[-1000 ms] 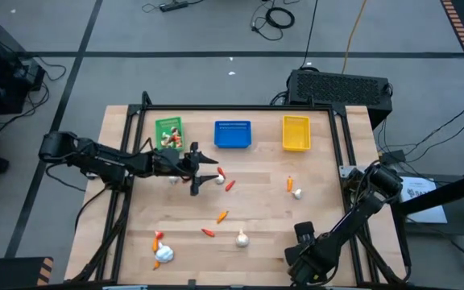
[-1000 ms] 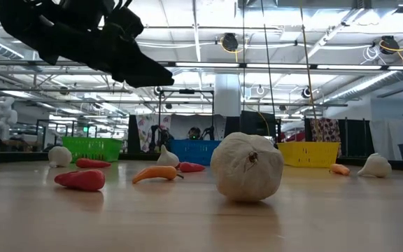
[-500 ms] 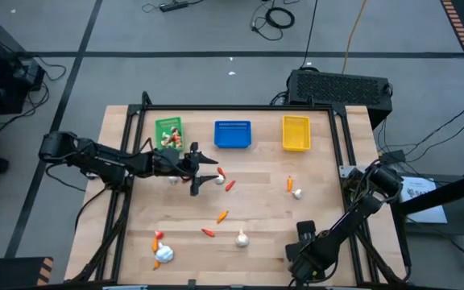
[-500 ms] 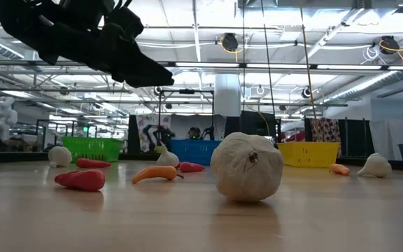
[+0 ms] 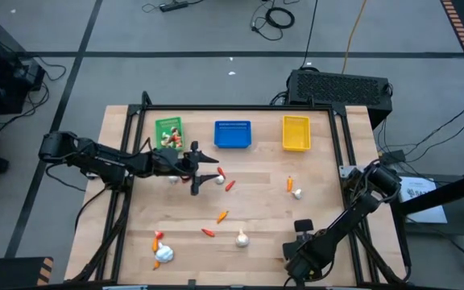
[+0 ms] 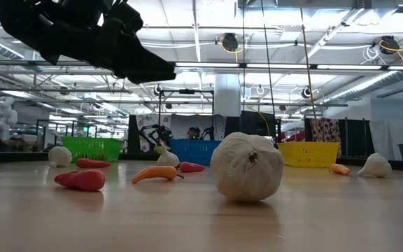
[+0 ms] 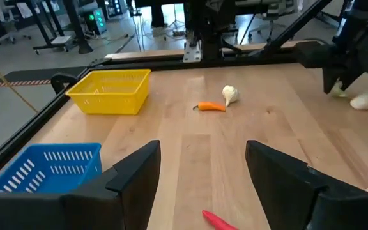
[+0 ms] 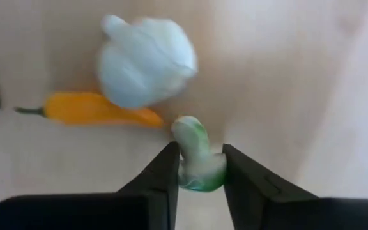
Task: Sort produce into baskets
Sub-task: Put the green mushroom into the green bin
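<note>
Green (image 5: 168, 133), blue (image 5: 232, 134) and yellow (image 5: 296, 133) baskets stand in a row at the table's far edge; the green one holds a few pieces. Loose produce lies over the table: a garlic bulb (image 5: 242, 238), an orange piece (image 5: 222, 216), a red piece (image 5: 208, 232). My right gripper (image 8: 199, 148) points down near the front right (image 5: 303, 229), shut on a small green-and-white piece (image 8: 197, 163). Beside that piece lie a white garlic bulb (image 8: 147, 61) and an orange pepper (image 8: 94, 108). My left gripper (image 7: 203, 153) hovers open over the table's middle (image 5: 206, 171). My right gripper pinches the green-and-white piece's lower, wider end (image 8: 200, 176) between its two fingers, coming from above and pointing down. The piece's narrow green end (image 8: 189, 131) sticks out past the fingertips toward the garlic bulb. Whether it is off the table cannot be told.
A garlic bulb (image 7: 230, 94) and an orange carrot (image 7: 209, 107) lie at the right, in front of the yellow basket. A cluster of white, red and orange pieces (image 5: 161, 248) sits front left. A black box (image 5: 341, 84) stands beyond the far edge.
</note>
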Robot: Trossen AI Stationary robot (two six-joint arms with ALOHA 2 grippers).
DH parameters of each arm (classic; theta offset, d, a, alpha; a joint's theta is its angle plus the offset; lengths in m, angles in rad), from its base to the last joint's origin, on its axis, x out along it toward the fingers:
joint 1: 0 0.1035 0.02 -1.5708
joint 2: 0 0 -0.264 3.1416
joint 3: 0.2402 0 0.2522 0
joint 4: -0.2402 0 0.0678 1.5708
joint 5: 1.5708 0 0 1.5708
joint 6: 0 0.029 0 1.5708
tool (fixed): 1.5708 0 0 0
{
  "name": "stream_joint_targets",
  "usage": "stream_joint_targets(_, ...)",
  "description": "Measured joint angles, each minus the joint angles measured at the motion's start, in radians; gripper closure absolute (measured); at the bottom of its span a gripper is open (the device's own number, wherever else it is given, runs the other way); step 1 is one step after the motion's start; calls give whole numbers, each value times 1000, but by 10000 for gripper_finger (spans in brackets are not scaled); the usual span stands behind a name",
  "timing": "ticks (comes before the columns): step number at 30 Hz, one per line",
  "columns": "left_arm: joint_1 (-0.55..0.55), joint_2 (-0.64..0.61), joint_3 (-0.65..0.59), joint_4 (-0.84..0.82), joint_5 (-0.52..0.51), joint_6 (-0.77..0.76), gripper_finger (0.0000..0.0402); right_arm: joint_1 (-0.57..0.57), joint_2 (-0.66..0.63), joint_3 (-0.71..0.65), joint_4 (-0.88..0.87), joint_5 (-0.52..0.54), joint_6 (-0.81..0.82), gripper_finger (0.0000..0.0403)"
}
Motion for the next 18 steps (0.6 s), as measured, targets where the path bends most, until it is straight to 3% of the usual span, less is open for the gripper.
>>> stream_joint_targets(6, 0, 0, 0, 8, 9, 0, 164, -42, 0, 59, -165, 10, 2, 330)
stream_joint_targets(9, 0, 0, 0, 8, 86, 0, 164, -71, 0, 76, -205, 46, 0, 325)
stream_joint_targets(13, -22, 13, 0, 53, 214, 20, 164, -119, 0, 93, -199, 99, -5, 324)
stream_joint_targets(18, -99, 78, 0, 150, 270, 170, 164, -177, 0, 95, -120, 135, -6, 324)
